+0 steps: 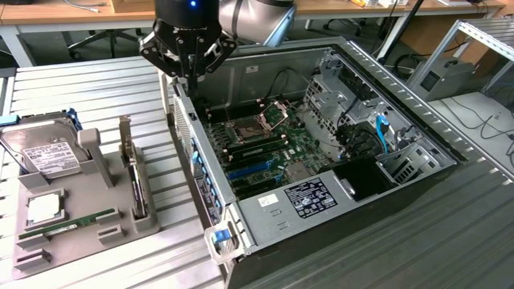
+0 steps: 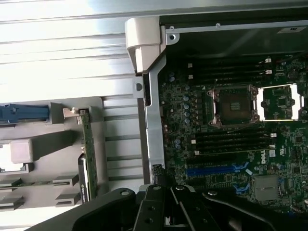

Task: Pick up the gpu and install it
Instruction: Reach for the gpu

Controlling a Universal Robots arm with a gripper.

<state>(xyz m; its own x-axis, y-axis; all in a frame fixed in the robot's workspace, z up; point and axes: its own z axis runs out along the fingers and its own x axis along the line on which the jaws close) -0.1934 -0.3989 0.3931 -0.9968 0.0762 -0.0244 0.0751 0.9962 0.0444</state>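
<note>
Where the ribbed counter (image 1: 88, 90) runs nearest the exterior camera, a grey holder (image 1: 76, 241) lies at the exterior view's left, with a green memory stick (image 1: 68, 226) in its near slots. Just behind that, the gpu (image 1: 138, 183) stands on edge in a slot along the holder's side nearest the computer case (image 1: 273, 214), its metal bracket at the far end, with nothing gripping it. A hard drive (image 1: 44, 150) rests at the holder's far end. The open case lies just beside the holder, its motherboard (image 1: 265, 144) exposed. Farther back, the end effector (image 1: 191, 78) hangs over the far end of the case wall that faces the holder. Its fingers are pressed together and empty, well apart from the gpu.
</note>
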